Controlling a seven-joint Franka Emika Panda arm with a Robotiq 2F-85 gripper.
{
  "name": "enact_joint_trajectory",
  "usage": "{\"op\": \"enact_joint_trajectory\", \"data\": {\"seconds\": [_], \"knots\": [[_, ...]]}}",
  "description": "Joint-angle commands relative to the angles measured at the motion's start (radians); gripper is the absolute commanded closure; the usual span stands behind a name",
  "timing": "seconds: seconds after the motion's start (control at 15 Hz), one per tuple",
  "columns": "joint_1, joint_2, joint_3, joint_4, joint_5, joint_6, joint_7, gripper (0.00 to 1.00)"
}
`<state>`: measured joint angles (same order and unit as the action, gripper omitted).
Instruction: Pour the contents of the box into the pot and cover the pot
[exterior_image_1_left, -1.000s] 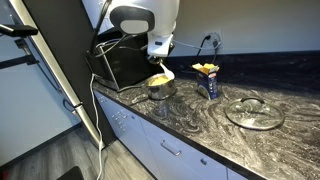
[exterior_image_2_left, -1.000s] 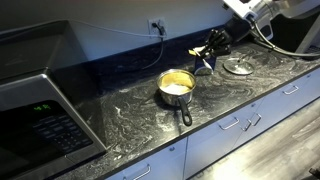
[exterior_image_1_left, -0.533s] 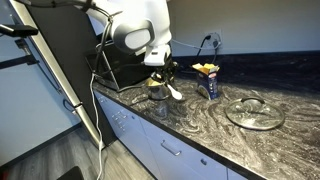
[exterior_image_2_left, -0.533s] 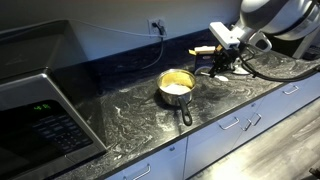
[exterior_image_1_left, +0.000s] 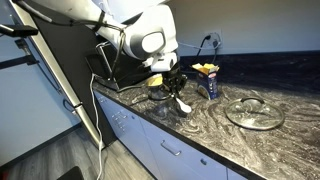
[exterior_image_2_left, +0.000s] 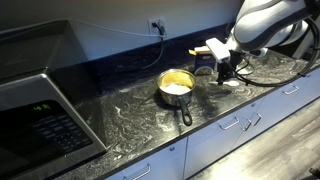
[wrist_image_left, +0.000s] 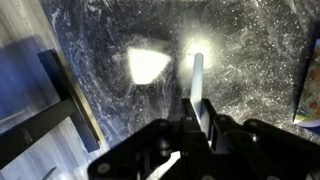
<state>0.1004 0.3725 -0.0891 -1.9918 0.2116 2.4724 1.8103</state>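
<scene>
Gripper (wrist_image_left: 197, 112) was pinched shut on a thin white stick (wrist_image_left: 197, 75), perhaps a spoon, pointing down at the worktop (exterior_image_1_left: 200, 130). A second before, it had hung near the box; now it had come down to hover in front of the box (exterior_image_1_left: 208, 82). The contents (exterior_image_2_left: 176, 82) lay yellow in the pot and the box stood upright beyond it, so pouring looked finished. The lid (exterior_image_1_left: 255, 112) lay flat past the box, untouched. Covering remained, and the stick would likely have to go first.
</scene>
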Motion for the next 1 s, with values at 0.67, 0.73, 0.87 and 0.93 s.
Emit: {"op": "enact_joint_trajectory", "data": {"seconds": [0.67, 0.73, 0.87, 0.93], "knots": [[-0.021, 0.081, 0.023, 0.121, -0.009, -0.058, -0.057, 0.00], [-0.019, 0.081, 0.019, 0.123, -0.014, -0.065, -0.057, 0.00], [0.001, 0.079, 0.002, 0.113, -0.054, -0.044, -0.043, 0.00], [0.006, 0.080, -0.001, 0.105, -0.072, -0.029, -0.044, 0.00]]}}
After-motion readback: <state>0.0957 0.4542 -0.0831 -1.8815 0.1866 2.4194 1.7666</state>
